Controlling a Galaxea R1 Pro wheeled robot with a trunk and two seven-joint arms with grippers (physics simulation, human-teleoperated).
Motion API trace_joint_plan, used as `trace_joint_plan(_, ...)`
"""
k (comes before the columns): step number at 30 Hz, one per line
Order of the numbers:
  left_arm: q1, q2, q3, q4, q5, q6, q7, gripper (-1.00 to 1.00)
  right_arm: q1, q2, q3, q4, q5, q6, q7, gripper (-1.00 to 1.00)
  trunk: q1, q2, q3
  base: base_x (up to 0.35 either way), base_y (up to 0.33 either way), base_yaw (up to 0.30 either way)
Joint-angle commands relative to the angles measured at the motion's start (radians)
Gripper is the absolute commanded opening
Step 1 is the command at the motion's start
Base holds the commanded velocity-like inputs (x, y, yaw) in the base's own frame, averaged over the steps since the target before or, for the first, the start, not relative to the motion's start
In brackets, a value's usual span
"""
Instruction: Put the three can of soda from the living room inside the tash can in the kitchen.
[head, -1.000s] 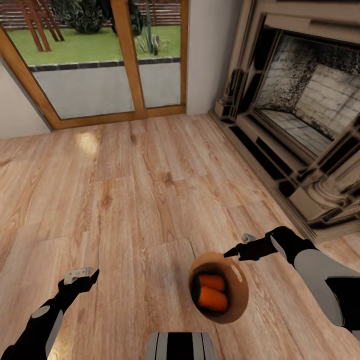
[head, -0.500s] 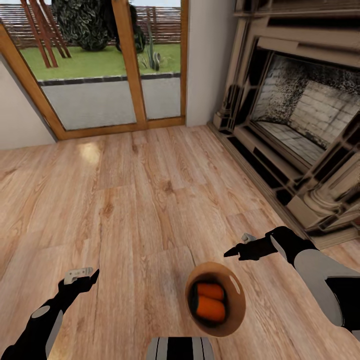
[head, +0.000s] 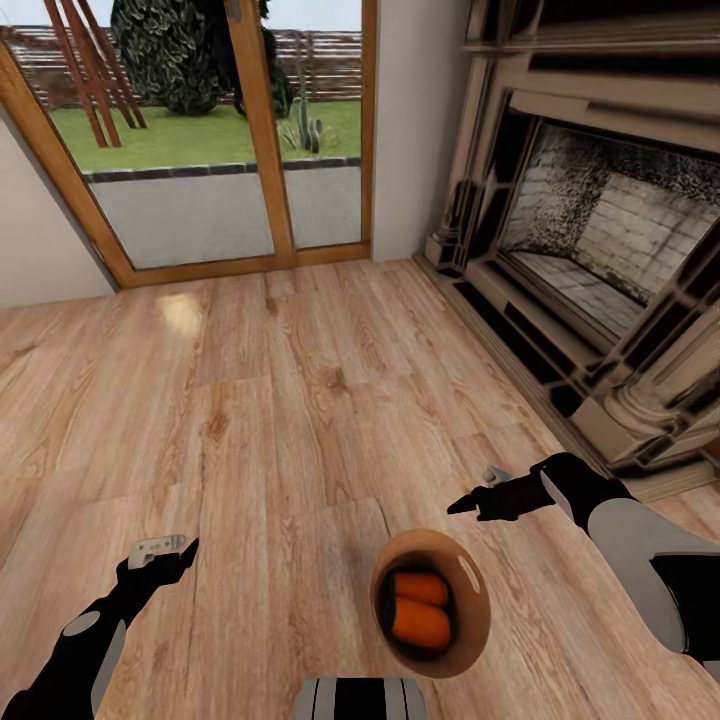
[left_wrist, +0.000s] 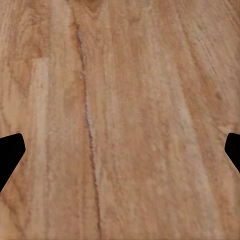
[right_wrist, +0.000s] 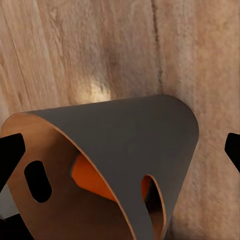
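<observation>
Wooden floor planks (head: 300, 400) run across the living room ahead of you, up to the glazed wooden doors (head: 230, 130) at the far left and the fireplace (head: 600, 260) along the right. Your tash can (head: 470, 620) sits low in the head view, just in front of your base (head: 362, 698), its brown inner wall facing up. Two orange cans of soda (head: 418, 610) lie side by side inside it; whether a third can lies under them you cannot tell from here.

Your right gripper (head: 470, 503) hovers just above and beyond the bin's far rim, not touching it. In the right wrist view its dark fingertips (right_wrist: 11, 150) stand wide apart at the picture's edges, with the bin's grey outer wall (right_wrist: 135, 140) and a patch of orange between them.

Your left gripper (head: 170, 552) hangs over bare floor, well apart from the bin. Its fingertips (left_wrist: 10, 150) are likewise spread wide, holding nothing.
</observation>
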Motion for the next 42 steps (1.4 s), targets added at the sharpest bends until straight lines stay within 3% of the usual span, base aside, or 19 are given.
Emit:
trace_joint_plan(1,0.000,0.000,0.000,0.000,0.000,0.000,0.000,1.00,0.000,0.000,0.000,0.000,0.000,0.000,0.000,1.00,0.000,0.000,0.000,0.000,0.000,0.000)
trace_joint_plan(14,0.000,0.000,0.000,0.001,0.000,-0.001,0.001,1.00,0.000,0.001,0.000,0.000,0.001,0.000,-0.005,1.00,0.000,0.000,0.000,-0.013,0.000,0.000)
trace_joint_plan(30,0.000,0.000,0.000,0.021,0.006,-0.001,0.002,1.00,0.000,0.002,0.000,0.000,0.001,0.000,-0.010,1.00,0.000,0.000,0.004,-0.179,0.000,0.000)
trace_joint_plan(42,0.000,0.000,0.000,0.022,0.001,0.002,0.020,1.00,0.000,0.002,0.000,0.000,0.001,0.000,-0.009,1.00,-0.046,0.084,0.041,-0.008,0.000,0.000)
